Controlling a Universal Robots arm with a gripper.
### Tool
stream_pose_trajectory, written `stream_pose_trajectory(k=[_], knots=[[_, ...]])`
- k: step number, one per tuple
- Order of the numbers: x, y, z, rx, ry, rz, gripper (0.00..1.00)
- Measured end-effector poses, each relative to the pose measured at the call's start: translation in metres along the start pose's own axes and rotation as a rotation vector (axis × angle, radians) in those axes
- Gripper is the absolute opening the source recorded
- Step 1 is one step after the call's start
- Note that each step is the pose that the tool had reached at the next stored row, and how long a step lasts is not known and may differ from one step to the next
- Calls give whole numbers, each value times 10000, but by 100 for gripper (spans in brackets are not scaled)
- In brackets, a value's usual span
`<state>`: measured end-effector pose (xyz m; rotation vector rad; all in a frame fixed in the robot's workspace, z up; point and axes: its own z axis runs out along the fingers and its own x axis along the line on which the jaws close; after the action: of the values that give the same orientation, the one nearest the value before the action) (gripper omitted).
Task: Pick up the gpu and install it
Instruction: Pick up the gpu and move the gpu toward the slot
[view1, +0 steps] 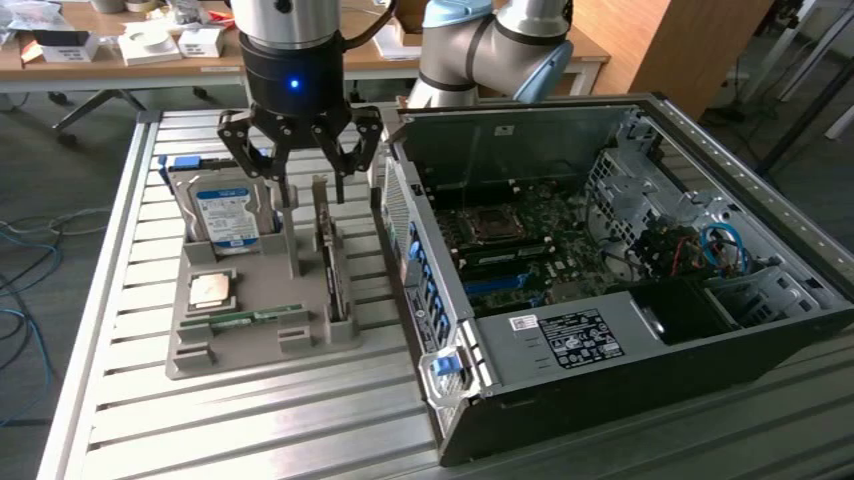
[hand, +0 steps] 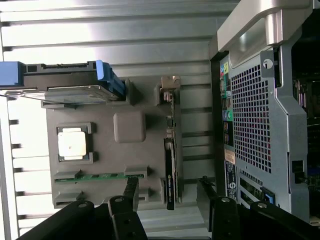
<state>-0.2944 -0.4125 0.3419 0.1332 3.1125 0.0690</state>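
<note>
Claw (view1: 304, 190): released, fingers spread wide, gripping nothing; hung over the grey tray (view1: 267, 352).
Gpu (view1: 324, 255): stood on edge in a tray slot just below the claw, in line with the gap between its fingers.
Hard drive (view1: 224, 215): upright in the tray, beside the claw.
Computer case (view1: 561, 340): open, on the claw's opposite side.

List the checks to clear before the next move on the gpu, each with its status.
1. Claw open and empty: ok.
2. Claw above the gpu, card between its fingers in the wrist view: ok.
3. gpu upright in the grey tray: ok.
4. Room between claw and hard drive: cannot tell.
5. Computer case side open, motherboard exposed: ok.
6. Free slot for the card: cannot tell.
</note>
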Motion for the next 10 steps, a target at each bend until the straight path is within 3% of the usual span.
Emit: stream_pose_trajectory(k=[10], knots=[[3, -5, 94, 2, 2, 0, 59]])
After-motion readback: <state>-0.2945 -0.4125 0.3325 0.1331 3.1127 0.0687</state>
